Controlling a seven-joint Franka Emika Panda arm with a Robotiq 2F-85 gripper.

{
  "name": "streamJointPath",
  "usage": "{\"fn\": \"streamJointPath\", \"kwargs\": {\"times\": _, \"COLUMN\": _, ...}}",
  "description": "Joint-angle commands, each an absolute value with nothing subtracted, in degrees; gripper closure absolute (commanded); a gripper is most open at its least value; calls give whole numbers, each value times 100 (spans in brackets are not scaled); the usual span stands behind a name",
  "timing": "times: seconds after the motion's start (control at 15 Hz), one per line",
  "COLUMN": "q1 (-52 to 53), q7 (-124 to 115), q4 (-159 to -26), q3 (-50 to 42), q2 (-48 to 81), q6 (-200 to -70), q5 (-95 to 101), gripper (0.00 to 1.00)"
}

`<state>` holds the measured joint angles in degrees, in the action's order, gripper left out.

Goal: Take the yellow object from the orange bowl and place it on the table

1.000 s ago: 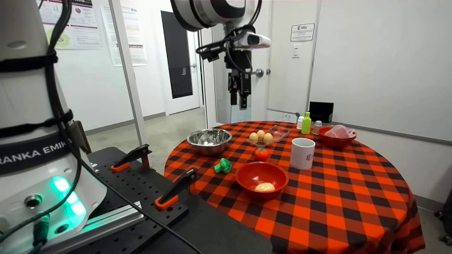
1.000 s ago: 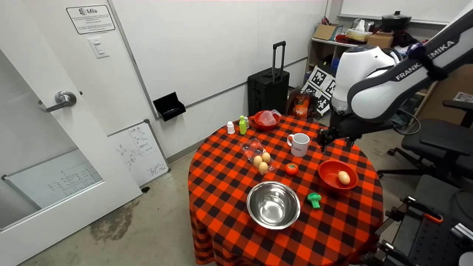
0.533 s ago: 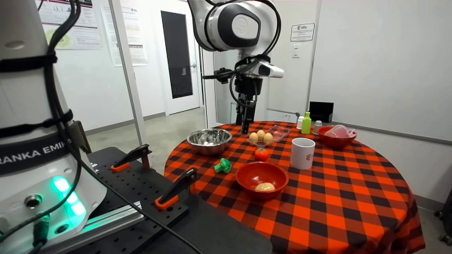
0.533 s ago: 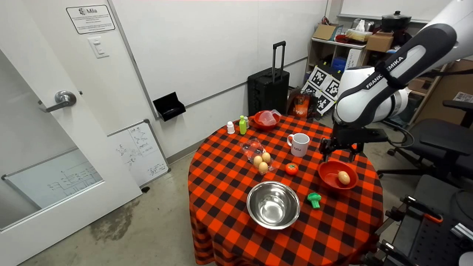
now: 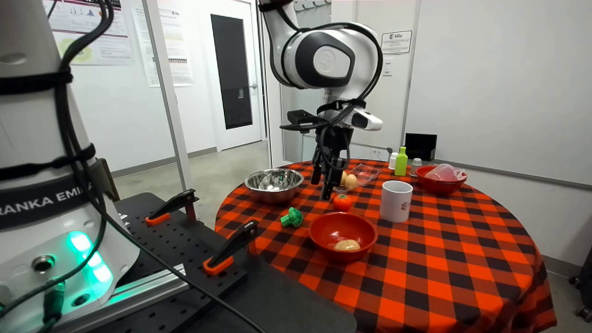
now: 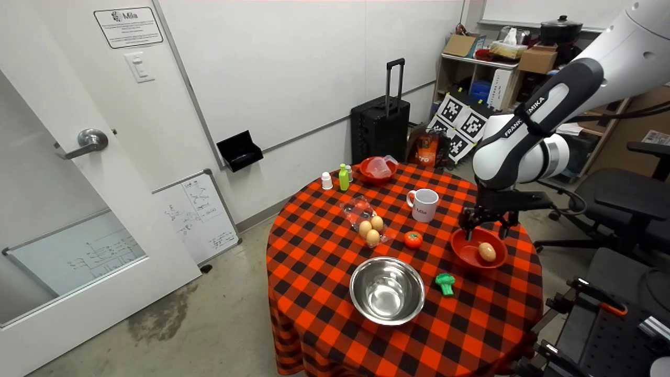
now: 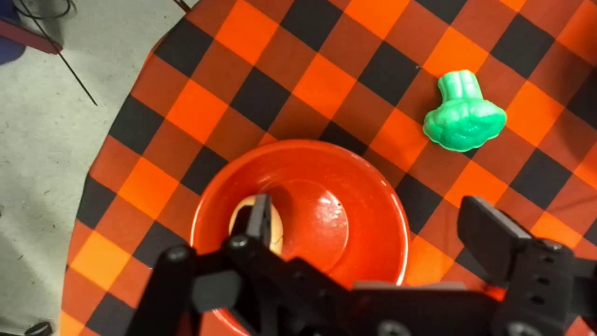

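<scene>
The yellow object is a pale yellow-tan egg [image 5: 347, 245] lying in the orange bowl [image 5: 327, 230]; both also show in an exterior view, the egg [image 6: 487, 252] at the side of the bowl [image 6: 466, 257]. My gripper [image 5: 321, 188] is open and empty, pointing down above the bowl; its two fingers are well apart in an exterior view [image 6: 486, 233]. In the wrist view the gripper [image 7: 367, 205] has one finger across the egg [image 7: 277, 229], partly hiding it, and the other outside the bowl's rim [image 7: 405, 224]. The bowl stands on the checked table [image 5: 444, 259].
Around the bowl stand a green broccoli [image 5: 292, 217], a tomato [image 5: 342, 202], a white mug [image 5: 395, 203] and a steel bowl [image 5: 275, 192]. Several eggs [image 6: 372, 230] sit in a clear carton. A red bowl [image 5: 439, 186], green bottle [image 5: 401, 162] and white shakers [image 6: 326, 181] stand farther off.
The arm has come down and moved from beyond the bowl to above it, with the gripper open throughout. The egg and the bowl have not moved.
</scene>
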<state>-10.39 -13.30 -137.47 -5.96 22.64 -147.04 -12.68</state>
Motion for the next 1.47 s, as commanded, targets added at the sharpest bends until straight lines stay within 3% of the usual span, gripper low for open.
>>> {"fn": "streamJointPath", "kwargs": {"times": 0.0, "q1": -1107, "q7": -821, "q4": -13486, "q3": -629, "q2": 2611, "q6": -14643, "q5": -1241, "gripper": 0}}
{"fn": "streamJointPath", "kwargs": {"times": 0.67, "q1": -651, "q7": -1455, "q4": -12802, "q3": -1304, "q2": 3589, "q6": -14762, "q5": -343, "gripper": 0}}
{"fn": "streamJointPath", "kwargs": {"times": 1.4, "q1": -772, "q7": -1373, "q4": -12363, "q3": -1266, "q2": 4269, "q6": -14925, "q5": -449, "gripper": 0}}
